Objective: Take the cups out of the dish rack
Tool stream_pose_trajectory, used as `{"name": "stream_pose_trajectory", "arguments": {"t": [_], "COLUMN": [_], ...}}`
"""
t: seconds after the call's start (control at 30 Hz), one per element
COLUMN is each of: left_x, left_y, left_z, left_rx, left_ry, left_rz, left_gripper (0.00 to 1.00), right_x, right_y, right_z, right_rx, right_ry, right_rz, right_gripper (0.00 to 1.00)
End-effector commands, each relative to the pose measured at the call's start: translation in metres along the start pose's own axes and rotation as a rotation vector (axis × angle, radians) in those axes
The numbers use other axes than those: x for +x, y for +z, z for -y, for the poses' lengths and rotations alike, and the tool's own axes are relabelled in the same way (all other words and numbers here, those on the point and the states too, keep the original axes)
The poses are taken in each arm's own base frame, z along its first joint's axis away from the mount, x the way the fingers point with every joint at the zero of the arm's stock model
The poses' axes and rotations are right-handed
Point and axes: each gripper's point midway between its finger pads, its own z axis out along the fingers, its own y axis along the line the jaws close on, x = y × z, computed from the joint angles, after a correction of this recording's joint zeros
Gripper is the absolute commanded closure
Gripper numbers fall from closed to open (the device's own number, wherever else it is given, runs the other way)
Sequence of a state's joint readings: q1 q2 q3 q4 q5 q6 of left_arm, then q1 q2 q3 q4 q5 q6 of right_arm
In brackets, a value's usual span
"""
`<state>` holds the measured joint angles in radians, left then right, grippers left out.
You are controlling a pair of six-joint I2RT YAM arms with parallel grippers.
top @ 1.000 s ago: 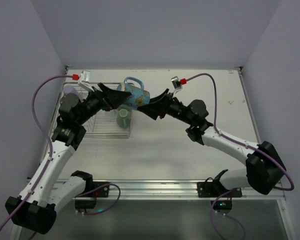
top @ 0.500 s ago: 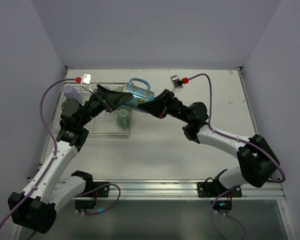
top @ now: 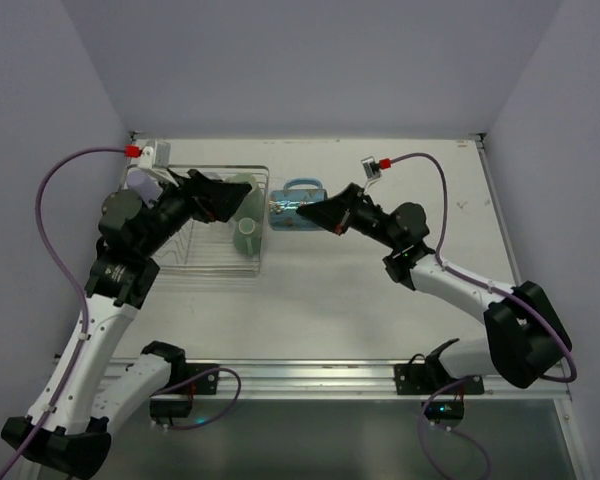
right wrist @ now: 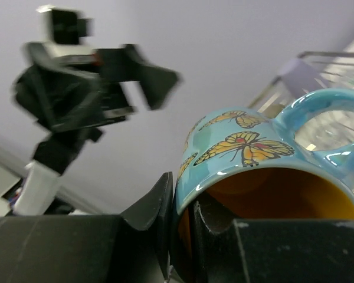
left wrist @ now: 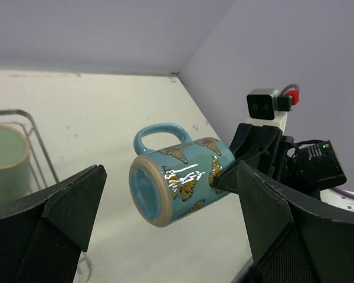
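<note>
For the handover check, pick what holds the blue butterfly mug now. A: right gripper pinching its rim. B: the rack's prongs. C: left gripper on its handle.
A: the right gripper clamps the blue mug by its rim, one finger inside; the left gripper stands open, apart.

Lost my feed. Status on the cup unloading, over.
Left gripper open, empty. Right gripper shut on blue mug at rim, aloft beside dish rack. Nothing blocking.

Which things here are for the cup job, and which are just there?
For the job: blue butterfly-patterned mug with orange inside, gripped at its rim by the right gripper; silver wire dish rack; mint-green mug in the rack; open left gripper.
Just there: white table; purple cables.
</note>
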<state>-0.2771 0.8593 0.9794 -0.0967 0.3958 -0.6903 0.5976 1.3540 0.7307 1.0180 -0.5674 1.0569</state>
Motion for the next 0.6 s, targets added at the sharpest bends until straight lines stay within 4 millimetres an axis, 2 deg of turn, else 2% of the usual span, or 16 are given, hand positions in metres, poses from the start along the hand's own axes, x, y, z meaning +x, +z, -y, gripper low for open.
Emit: {"name": "stream_pose_trajectory", "arguments": {"t": [0.0, 0.03, 0.07, 0.1, 0.13, 0.17, 0.2, 0.23, 0.27, 0.3, 0.37, 0.4, 0.5, 0.53, 0.57], "left_x": [-0.029, -0.03, -0.029, -0.029, -0.023, -0.015, -0.011, 0.003, 0.012, 0.017, 0.034, 0.042, 0.053, 0.059, 0.061], "left_y": [-0.02, -0.022, -0.025, -0.029, -0.03, -0.031, -0.034, -0.035, -0.036, -0.04, -0.043, -0.045, -0.045, -0.046, -0.046], "left_z": [-0.008, -0.009, -0.014, -0.015, -0.02, -0.025, -0.028, -0.038, -0.044, -0.047, -0.062, -0.064, -0.065, -0.069, -0.071], "left_rx": [-0.105, -0.115, -0.144, -0.149, -0.157, -0.168, -0.173, -0.187, -0.195, -0.199, -0.232, -0.235, -0.237, -0.251, -0.259], "left_ry": [0.212, 0.227, 0.235, 0.266, 0.275, 0.284, 0.303, 0.302, 0.314, 0.323, 0.331, 0.337, 0.367, 0.375, 0.388], "left_rz": [0.093, 0.1, 0.099, 0.102, 0.087, 0.063, 0.055, 0.02, -0.006, -0.01, -0.049, -0.062, -0.083, -0.093, -0.098], "left_gripper": [0.0, 0.0, 0.0, 0.0, 0.0, 0.0, 0.0, 0.0, 0.0, 0.0, 0.0, 0.0, 0.0, 0.0, 0.0], "right_x": [-0.034, -0.037, -0.049, -0.046, -0.052, -0.064, -0.071, -0.078, -0.108, -0.103, -0.145, -0.151, -0.177, -0.189, -0.198], "right_y": [-0.01, -0.014, -0.019, -0.024, -0.03, -0.04, -0.05, -0.059, -0.064, -0.084, -0.111, -0.137, -0.177, -0.197, -0.201], "right_z": [-0.009, -0.005, 0.003, 0.022, 0.028, 0.047, 0.068, 0.082, 0.086, 0.108, 0.137, 0.153, 0.188, 0.198, 0.214], "right_rx": [0.0, 0.017, 0.051, 0.142, 0.194, 0.283, 0.437, 0.527, 0.61, 0.76, 0.986, 1.142, 1.385, 1.472, 1.513], "right_ry": [-0.077, -0.08, -0.107, -0.074, -0.085, -0.151, -0.126, -0.147, -0.269, -0.25, -0.36, -0.369, -0.391, -0.408, -0.403], "right_rz": [0.087, 0.085, 0.094, 0.059, 0.053, 0.049, 0.03, 0.02, 0.023, -0.033, -0.005, -0.019, -0.083, -0.091, -0.109], "right_gripper": [1.0, 1.0, 1.0, 1.0, 1.0, 1.0, 1.0, 1.0, 1.0, 1.0, 1.0, 1.0, 1.0, 1.0, 1.0]}}
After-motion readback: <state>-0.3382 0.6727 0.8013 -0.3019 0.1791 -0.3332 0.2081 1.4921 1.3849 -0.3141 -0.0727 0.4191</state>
